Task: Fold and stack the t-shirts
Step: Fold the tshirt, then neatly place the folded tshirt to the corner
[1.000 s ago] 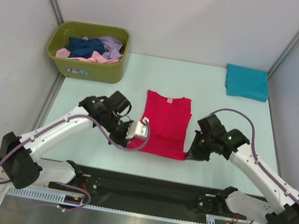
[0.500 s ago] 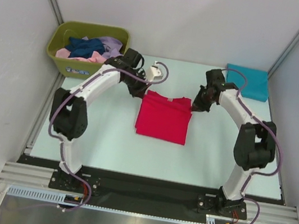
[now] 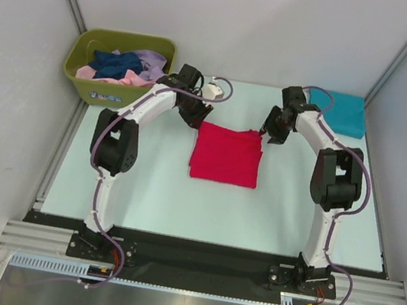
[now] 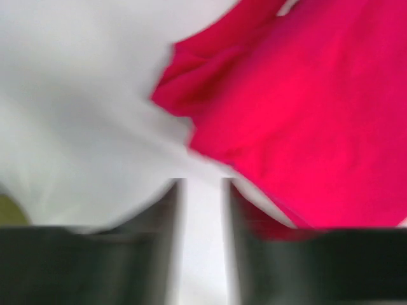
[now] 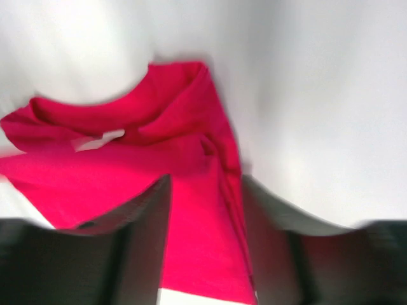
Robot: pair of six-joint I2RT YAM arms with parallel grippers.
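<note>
Red tee lies mid-table as a flat folded rectangle, edges fairly square. Its collar end and white tag show in the right wrist view, so I take the far edge as the neck side. Both arms are stretched out to that far edge: left gripper at the far-left corner, right gripper at the far-right corner. That fits a fold carried by 2 corners so the cloth lands even. Left jaws stand apart, with bare table in the gap and the tee off to 1 side, so nothing is held. Right jaws are also parted. Red cloth shows through the gap, but it looks to lie on the table, not pinched. That view is blurry, so I'm approx. sure, no more. Teal tee is folded and parked at the far-right corner, clear of the work area. IMO that's the stack base, in easy reach of the right arm. Olive-green bin at far left holds navy, pink and lavender tees, all bunched and unfolded. My read: this fold is about done, the red tee is not yet on the teal, and 3 are left in the bin.
</note>
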